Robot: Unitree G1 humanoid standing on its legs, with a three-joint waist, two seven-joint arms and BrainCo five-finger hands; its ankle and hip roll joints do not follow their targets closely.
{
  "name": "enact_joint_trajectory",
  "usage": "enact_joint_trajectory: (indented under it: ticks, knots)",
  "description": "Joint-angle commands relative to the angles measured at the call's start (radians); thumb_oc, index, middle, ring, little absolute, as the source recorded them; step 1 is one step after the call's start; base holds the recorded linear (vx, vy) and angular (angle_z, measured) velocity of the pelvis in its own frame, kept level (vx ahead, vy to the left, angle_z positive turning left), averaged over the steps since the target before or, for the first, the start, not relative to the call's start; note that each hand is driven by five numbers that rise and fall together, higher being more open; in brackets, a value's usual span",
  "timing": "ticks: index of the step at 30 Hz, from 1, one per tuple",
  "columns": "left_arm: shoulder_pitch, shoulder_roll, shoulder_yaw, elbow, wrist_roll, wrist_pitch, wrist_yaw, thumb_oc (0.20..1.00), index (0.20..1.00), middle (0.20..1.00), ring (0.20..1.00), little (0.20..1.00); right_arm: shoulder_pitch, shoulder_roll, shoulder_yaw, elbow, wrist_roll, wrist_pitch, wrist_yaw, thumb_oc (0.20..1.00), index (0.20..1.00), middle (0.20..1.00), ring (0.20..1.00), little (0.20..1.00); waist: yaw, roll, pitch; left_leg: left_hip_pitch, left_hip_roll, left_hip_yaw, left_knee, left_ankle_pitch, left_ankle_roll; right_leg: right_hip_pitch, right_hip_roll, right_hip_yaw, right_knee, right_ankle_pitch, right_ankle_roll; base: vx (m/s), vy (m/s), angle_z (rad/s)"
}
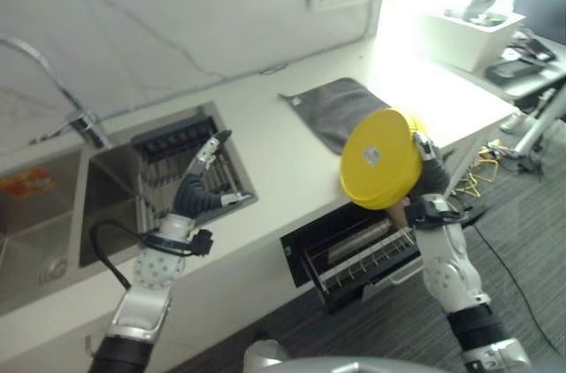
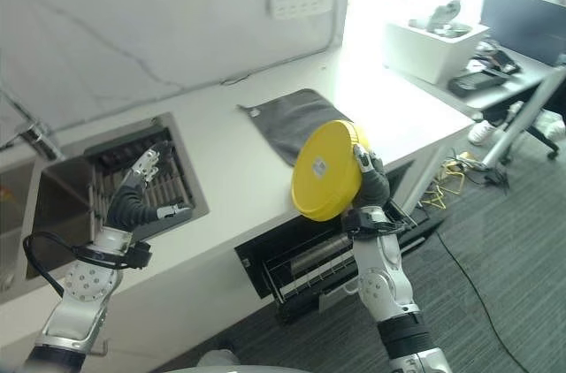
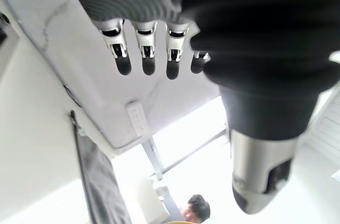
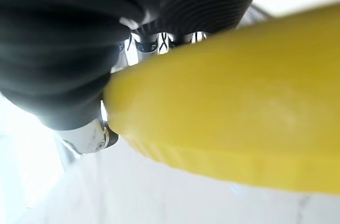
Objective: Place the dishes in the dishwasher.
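Yellow, round and tilted on edge, the plate (image 1: 381, 159) is held up by the right hand (image 2: 370, 180), whose fingers curl over its rim on the far side; most of that hand is hidden behind the disc, so only dark-tipped fingers (image 1: 419, 140) and the ribbed cover show. The plate hangs above the open dishwasher drawer (image 1: 354, 252), which juts out from under the front edge of the table (image 1: 274, 161). A wire rack (image 1: 367, 255) lies inside the drawer, and its back part is lost in the dark under the table. What sits between the plate's lower edge and the drawer is hard to make out. In the right wrist view the plate (image 4: 228, 112) covers nearly all the fingers, with only their bases peeking past the rim.

The left hand (image 1: 205, 183) hovers well apart from the drawer, over a dish rack (image 1: 181, 165) set in the sink (image 1: 62, 214), its fingers straight and relaxed and holding nothing; its own wrist view shows the fingertips (image 3: 148, 60) in a loose row. A grey mat (image 1: 332, 112) lies on the table behind the drawer. Beyond the mat a white bin (image 1: 464, 33) stands in strong glare that washes out the table's end. A tap (image 1: 53, 90) rises at the sink, its spout cut off at the edge.
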Motion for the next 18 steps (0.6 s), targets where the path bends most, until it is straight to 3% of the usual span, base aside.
enact_joint_trajectory:
  ticks: [1, 5, 18]
  knots:
    - [-0.078, 0.09, 0.023, -0.057, 0.017, -0.034, 0.031, 1.0, 1.0, 1.0, 1.0, 1.0, -0.081, 0.073, -0.045, -0.119, 0.011, -0.051, 0.038, 0.2, 0.2, 0.2, 0.2, 0.2, 0.018, -0.093, 0.019, 0.005, -0.096, -0.034, 0.008, -0.058, 0.014, 0.023, -0.082, -0.035, 0.055, -0.012, -0.003, -0.06, -0.092, -0.53]
    - [-0.112, 0.083, -0.016, -0.041, 0.053, -0.023, 0.066, 1.0, 1.0, 1.0, 1.0, 1.0, -0.091, 0.064, -0.041, -0.139, 0.03, -0.073, 0.051, 0.2, 0.2, 0.2, 0.2, 0.2, -0.019, -0.089, 0.01, 0.024, -0.092, -0.012, 0.01, -0.059, 0.011, 0.017, -0.074, -0.023, 0.052, -0.006, -0.015, -0.04, -0.06, -0.22]
    - [-0.148, 0.094, -0.038, -0.021, 0.052, -0.002, 0.049, 1.0, 1.0, 1.0, 1.0, 1.0, -0.077, 0.077, -0.038, -0.17, 0.012, -0.055, 0.023, 0.2, 0.2, 0.2, 0.2, 0.2, -0.031, -0.087, -0.003, 0.049, -0.115, -0.027, 0.003, -0.087, 0.022, 0.019, -0.09, -0.036, 0.07, -0.007, -0.004, 0.03, 0.009, 0.02]
